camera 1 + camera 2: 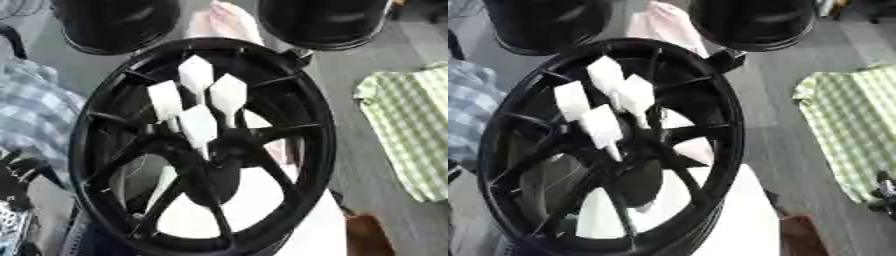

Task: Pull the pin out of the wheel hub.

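Note:
A black spoked wheel hub [105, 105] stands tilted in the middle of both views, on a white support [271, 210]. Several white tapered pins [199, 125] stick out of its centre, close together, wide ends toward me. No hand touches the pins or the hub. A dark shape at the lower left edge looks like my left hand [16, 175]. Another dark shape at the right edge of the right eye view looks like my right hand [884, 194]. Both are mostly cut off by the picture edge.
Two black round drums [118, 25] [324, 20] stand behind the hub, with a pale pink thing [223, 22] between them. A green checked cloth [411, 125] lies at the right, a blue plaid cloth [26, 115] at the left. A brown object [367, 235] is at the lower right.

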### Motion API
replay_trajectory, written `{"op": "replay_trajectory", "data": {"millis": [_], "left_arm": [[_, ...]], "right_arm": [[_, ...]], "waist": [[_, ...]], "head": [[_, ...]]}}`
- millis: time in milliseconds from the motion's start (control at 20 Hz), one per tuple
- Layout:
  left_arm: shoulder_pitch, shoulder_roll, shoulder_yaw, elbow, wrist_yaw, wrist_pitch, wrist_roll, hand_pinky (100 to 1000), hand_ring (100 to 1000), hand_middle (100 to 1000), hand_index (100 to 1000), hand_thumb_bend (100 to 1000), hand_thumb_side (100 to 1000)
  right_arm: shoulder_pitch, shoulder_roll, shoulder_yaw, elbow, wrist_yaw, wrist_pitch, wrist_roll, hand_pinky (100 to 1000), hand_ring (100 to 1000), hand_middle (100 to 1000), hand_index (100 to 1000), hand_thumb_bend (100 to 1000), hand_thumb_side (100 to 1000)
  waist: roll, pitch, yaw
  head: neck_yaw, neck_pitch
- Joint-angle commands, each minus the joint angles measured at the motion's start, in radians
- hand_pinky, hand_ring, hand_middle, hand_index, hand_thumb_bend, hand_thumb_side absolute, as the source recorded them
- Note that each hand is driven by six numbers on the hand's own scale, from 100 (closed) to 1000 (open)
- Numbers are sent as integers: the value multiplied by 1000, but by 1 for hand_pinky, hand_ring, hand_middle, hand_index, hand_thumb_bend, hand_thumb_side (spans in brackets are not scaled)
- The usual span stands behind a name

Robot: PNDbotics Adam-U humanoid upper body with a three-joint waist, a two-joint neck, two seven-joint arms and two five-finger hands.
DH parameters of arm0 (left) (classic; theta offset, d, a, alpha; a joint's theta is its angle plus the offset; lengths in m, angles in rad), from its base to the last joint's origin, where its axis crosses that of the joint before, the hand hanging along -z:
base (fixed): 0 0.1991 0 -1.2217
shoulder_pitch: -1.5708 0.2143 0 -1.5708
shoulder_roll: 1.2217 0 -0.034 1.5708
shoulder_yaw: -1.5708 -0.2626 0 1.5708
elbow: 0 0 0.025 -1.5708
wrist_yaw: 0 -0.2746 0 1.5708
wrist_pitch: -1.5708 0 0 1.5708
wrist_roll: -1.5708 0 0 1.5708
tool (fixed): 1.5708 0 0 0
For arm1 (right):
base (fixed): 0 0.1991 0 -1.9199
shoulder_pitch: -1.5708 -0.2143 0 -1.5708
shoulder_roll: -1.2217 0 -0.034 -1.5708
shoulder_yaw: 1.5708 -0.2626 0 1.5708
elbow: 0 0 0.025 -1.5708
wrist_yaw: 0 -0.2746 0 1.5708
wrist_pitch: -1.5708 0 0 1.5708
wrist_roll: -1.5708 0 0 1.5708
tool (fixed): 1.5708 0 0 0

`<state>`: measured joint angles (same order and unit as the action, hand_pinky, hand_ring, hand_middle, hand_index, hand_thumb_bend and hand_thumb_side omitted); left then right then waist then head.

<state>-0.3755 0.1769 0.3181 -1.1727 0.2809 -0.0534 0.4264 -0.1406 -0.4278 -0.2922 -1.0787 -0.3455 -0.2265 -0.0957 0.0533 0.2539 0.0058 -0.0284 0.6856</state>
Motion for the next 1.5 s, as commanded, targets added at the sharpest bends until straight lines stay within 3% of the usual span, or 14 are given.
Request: {"op": "replay_trajectory", "data": {"millis": [50, 200, 450, 750, 1000, 1250, 1400, 1500], "left_arm": [[-7, 32, 22, -26, -9, -16, 38, 746, 755, 560, 738, 110, 911], [-10, 34, 35, -46, -64, -41, 11, 753, 771, 572, 744, 100, 871], [-35, 52, 65, -72, -198, -87, -178, 753, 769, 568, 745, 100, 833], [-142, 193, 31, -149, -221, -48, -307, 752, 750, 554, 742, 100, 730], [-303, 388, -96, -240, -273, -53, -432, 761, 748, 562, 755, 100, 601], [-499, 533, -260, -276, -373, -151, -602, 769, 744, 581, 768, 100, 349], [-618, 590, -379, -256, -410, -179, -706, 777, 748, 598, 789, 100, 292], [-689, 614, -463, -237, -440, -177, -778, 786, 757, 616, 807, 100, 306]], "right_arm": [[-5, -34, -9, -8, 1, -1, -3, 463, 632, 500, 656, 303, 400], [-5, -34, -12, -9, 1, -1, -6, 463, 632, 501, 656, 304, 398], [-4, -33, -21, -19, 2, 4, -12, 464, 633, 501, 655, 308, 395], [4, -27, -32, -45, 23, 9, -24, 464, 633, 500, 654, 315, 388], [11, -25, -38, -68, 46, 15, -33, 463, 633, 500, 654, 315, 387], [21, -24, -41, -80, 66, 16, -39, 463, 633, 500, 654, 315, 388], [26, -25, -43, -84, 76, 16, -42, 463, 633, 500, 654, 315, 388], [31, -26, -43, -87, 82, 16, -43, 463, 633, 500, 654, 315, 388]], "waist": [[-2, -10, 0], [-2, -8, -2], [6, 4, -14], [19, 18, -24], [29, 24, -27], [34, 25, -31], [37, 25, -30], [39, 25, -27]], "head": [[-3, -4], [-10, -6], [-42, -16], [-68, -12], [-70, -13], [-68, -11], [-61, -11], [-57, -11]]}}
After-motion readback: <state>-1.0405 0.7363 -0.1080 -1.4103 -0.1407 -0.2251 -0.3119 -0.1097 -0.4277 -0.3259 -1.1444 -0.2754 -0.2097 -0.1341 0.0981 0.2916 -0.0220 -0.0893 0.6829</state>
